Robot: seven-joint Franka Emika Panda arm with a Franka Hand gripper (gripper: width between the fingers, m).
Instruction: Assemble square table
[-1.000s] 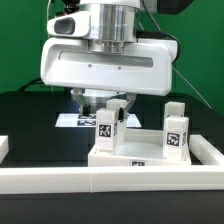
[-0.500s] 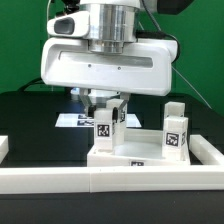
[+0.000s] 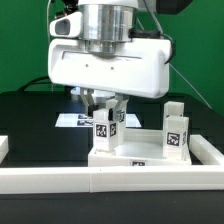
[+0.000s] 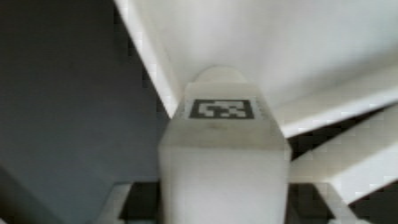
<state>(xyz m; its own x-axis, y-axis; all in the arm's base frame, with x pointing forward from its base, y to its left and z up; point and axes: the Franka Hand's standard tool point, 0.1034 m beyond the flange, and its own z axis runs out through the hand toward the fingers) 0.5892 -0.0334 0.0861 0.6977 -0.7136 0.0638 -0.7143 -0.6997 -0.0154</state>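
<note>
The white square tabletop (image 3: pixel 150 153) lies upside down by the front rail, with a tag on its near edge. Four white tagged legs stand on it. The front one toward the exterior view's left (image 3: pixel 105 128) is between the fingers of my gripper (image 3: pixel 106 108), which comes straight down from above and is shut on its upper part. The other legs stand free, one behind it and two at the exterior view's right. In the wrist view the held leg (image 4: pixel 222 140) fills the middle, with a dark finger pad (image 4: pixel 143 200) pressed on each side and the tabletop's rim (image 4: pixel 285 50) beyond it.
A long white rail (image 3: pixel 110 182) borders the front of the black work surface, with a raised end (image 3: pixel 213 150) at the exterior view's right. The marker board (image 3: pixel 72 120) lies flat behind the gripper. A green wall closes off the back.
The fingers have closed in onto the front left leg. The hand above has not shifted sideways. The leg and the tabletop stay where they were.
</note>
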